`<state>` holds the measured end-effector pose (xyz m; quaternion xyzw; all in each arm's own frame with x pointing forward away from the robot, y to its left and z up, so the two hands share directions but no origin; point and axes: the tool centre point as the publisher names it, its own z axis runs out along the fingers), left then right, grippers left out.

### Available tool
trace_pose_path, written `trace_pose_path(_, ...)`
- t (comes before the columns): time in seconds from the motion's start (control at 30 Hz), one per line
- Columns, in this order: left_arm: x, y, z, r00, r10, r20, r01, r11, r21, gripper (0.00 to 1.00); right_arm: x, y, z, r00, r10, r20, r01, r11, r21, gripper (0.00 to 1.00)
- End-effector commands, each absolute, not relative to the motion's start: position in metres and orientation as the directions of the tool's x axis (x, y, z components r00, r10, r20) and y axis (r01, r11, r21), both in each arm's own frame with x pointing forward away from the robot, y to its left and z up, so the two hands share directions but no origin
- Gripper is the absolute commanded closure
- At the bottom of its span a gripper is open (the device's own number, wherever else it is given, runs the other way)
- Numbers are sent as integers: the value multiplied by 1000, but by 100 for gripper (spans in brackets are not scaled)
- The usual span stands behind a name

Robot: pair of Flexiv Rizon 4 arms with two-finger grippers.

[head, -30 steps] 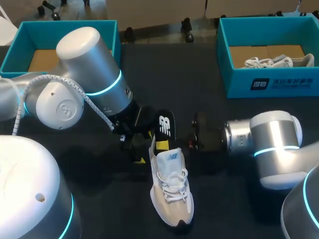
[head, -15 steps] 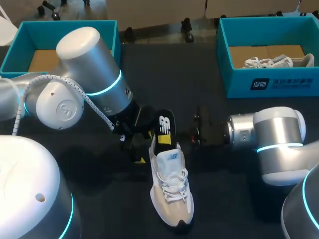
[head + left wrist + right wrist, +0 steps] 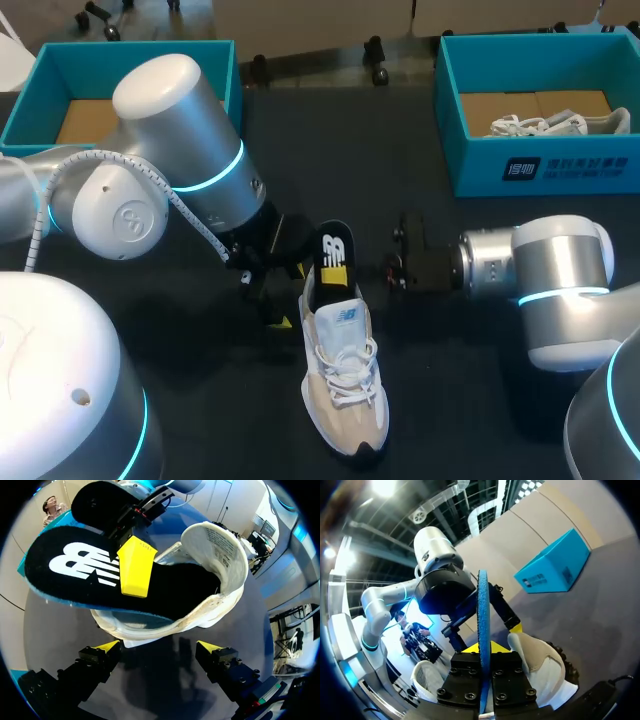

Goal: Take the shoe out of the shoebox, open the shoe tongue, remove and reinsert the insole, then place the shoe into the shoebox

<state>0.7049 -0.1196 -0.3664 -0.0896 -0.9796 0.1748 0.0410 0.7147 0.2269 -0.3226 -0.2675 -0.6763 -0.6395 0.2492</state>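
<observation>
Black insole (image 3: 334, 250) (image 3: 75, 565) (image 3: 483, 605) is half out of the white sneaker (image 3: 345, 370) (image 3: 200, 620) (image 3: 540, 670). One end is down in the shoe's opening; the logo end sticks up and out over the heel. The right gripper (image 3: 345, 272) (image 3: 483, 647) is clamped on it, one yellow-tipped finger (image 3: 135, 565) flat on the printed top face. In the right wrist view the insole runs edge-on between the fingers.

The sneaker lies on its sole mid-table on the black tabletop (image 3: 450, 420), laces up, heel toward the far boxes. Its tongue (image 3: 215, 540) stands raised, inner label showing.

The left gripper (image 3: 270, 290) (image 3: 159, 647) sits just beside the heel on the left side, low over the table. Its fingers are spread wide with nothing between them, and the shoe's heel is just ahead of the tips. The left arm (image 3: 170, 150) (image 3: 435, 575) comes in from the left, the right arm (image 3: 550, 290) from the right, wrist about level with the heel.

The left teal shoebox (image 3: 30, 100) is at the far left, brown bottom showing. The right teal shoebox (image 3: 540, 170) is at the far right with a second white sneaker (image 3: 545, 125) lying in it. Both boxes are well apart from the shoe.
</observation>
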Motion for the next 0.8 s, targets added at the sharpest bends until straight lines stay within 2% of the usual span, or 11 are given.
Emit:
trace_pose_path(0.03,705,-120,-367,-980,191,49,162,923,-349,0,714,226,-333,-716,31,698,699,32,715,100)
trace_pose_path(0.8,705,-120,-367,-980,191,49,162,923,-349,0,686,229,-355,-624,32,781,781,17,624,100)
